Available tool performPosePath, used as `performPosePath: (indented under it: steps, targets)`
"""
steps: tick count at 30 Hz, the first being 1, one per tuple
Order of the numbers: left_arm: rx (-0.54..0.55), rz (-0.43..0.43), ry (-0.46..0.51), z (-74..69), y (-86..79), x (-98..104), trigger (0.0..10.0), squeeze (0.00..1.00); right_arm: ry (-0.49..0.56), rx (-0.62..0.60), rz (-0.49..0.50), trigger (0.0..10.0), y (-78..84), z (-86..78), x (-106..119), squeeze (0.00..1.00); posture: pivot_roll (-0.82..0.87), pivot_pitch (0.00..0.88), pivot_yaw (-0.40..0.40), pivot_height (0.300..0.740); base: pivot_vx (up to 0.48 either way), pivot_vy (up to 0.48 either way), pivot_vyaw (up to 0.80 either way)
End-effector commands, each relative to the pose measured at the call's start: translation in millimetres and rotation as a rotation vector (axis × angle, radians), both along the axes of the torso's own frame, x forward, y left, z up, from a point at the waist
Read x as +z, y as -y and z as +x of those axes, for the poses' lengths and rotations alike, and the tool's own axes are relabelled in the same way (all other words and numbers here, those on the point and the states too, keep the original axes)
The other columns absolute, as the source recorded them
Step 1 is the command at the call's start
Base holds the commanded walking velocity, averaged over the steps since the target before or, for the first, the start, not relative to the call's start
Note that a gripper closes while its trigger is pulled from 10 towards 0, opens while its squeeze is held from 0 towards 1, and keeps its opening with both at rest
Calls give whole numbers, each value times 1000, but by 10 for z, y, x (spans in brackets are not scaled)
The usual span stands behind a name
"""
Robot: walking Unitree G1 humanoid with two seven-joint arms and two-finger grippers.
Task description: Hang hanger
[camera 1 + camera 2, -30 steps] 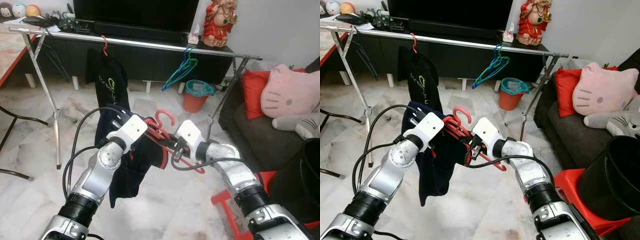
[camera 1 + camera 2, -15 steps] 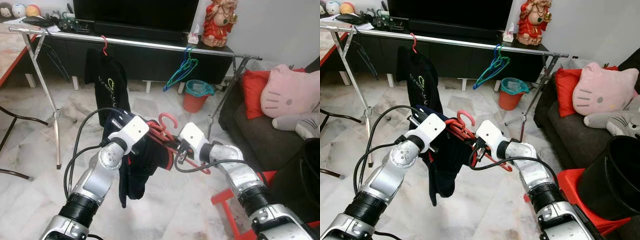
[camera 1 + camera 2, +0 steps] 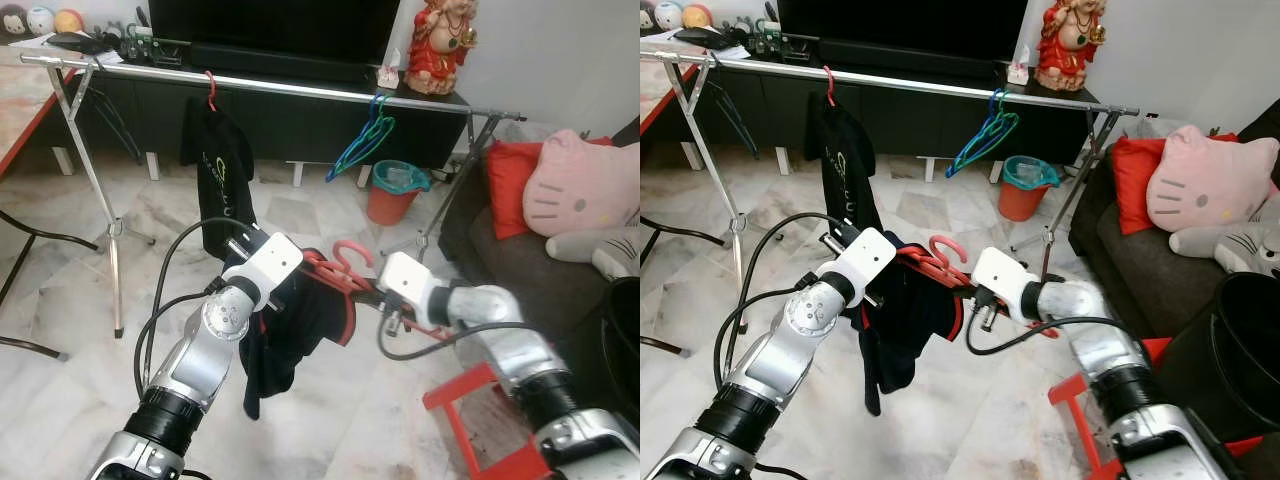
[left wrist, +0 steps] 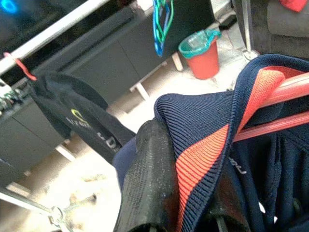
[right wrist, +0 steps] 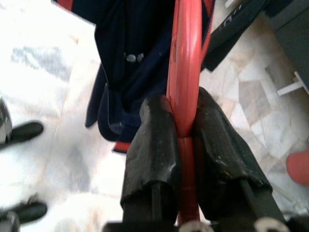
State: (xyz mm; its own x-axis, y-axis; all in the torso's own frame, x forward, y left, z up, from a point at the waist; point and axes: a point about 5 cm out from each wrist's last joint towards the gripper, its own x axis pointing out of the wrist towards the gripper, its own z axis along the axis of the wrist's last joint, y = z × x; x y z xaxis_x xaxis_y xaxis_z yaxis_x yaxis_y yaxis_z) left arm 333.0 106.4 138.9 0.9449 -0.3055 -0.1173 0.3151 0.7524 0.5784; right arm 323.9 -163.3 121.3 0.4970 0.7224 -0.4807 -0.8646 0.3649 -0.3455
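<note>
1. Left eye view takes in the long metal clothes rail running across the room on its tripod legs, in front of the dark TV cabinet. This is where I judge the hanger must end up, and it stands well beyond both arms.
2. On the rail already hang a black shirt on a red hook, and a bunch of bare blue and green hangers further toward the robot's right.
3. A navy garment with orange trim droops between the 2 arms, draped on the red hanger, whose curved hook stands upright above it, free to catch the rail.
4. The hanger looks like slim red plastic, its bar roughly level because it is carried from both ends.
5. The left claw is closed on the ribbed navy-and-orange collar where it lies over the hanger, holding the cloth back while the hanger is drawn out.
6. The right claw is clamped on the red hanger bar itself, fingers pressed against either side, pulling it to the right, out of the garment.
</note>
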Motion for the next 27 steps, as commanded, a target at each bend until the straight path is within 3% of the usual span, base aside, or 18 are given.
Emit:
performPosePath:
  steps: [1, 11, 15, 17, 22, 25, 26, 27]
  targets:
    - [122, -14, 95, 126, -175, 242, 0, 0, -103, 103, -67, 0, 59, -164, -128, 0, 10, 0, -164, 740, 0, 0, 0]
    - [215, -103, 118, 187, -266, 309, 0, 0, -207, 188, -205, 0, 321, -430, -190, 0, 2, 0, -156, 740, 0, 0, 0]
    - [220, -143, 116, 196, -267, 332, 0, 0, -248, 219, -207, 0, 357, -514, -197, 0, -1, 0, -154, 740, 0, 0, 0]
    - [194, -225, 93, 193, -233, 344, 0, 0, -265, 234, -269, 0, 416, -558, -231, 0, -2, 0, -154, 740, 0, 0, 0]
    - [59, -330, 19, 148, -63, 330, 0, 0, -270, 223, -257, 0, 433, -568, -225, 0, 0, 0, -155, 740, 0, 0, 0]
    - [80, -291, -54, 147, -118, 178, 39, 0, -249, 188, -210, 0, 456, -532, -168, 0, -3, 0, -154, 740, 0, 0, 0]
    - [89, -269, -65, 145, -152, 137, 4667, 0, -235, 171, -197, 0, 463, -513, -153, 0, -8, 0, -152, 740, 0, 0, 0]
    - [132, -268, -71, 148, -258, 76, 10000, 0, -194, 106, -133, 0, 486, -440, -124, 0, -13, 0, -152, 740, 0, 0, 0]
